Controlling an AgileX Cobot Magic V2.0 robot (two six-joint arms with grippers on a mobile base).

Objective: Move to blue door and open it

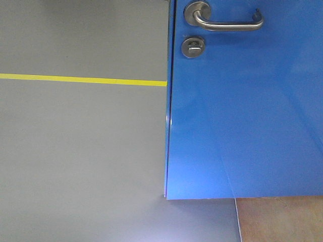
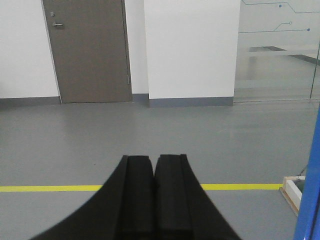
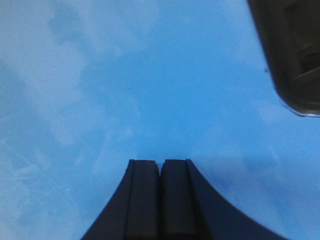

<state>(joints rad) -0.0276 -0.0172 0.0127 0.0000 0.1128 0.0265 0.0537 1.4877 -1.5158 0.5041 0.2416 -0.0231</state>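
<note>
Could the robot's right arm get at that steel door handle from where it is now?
Probably yes. The right gripper, shut and empty, faces the blue door with nothing between; the dark shape at upper right may be the lever handle, though the distance is unclear.

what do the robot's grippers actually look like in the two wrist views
Both look alike. The left gripper shows two matte black fingers with flat inner pads and outer edges that flare wide toward the base. The right gripper has the same black, flared fingers, seen against the blue door. No cables, markings or arm links are visible in either view.
</note>
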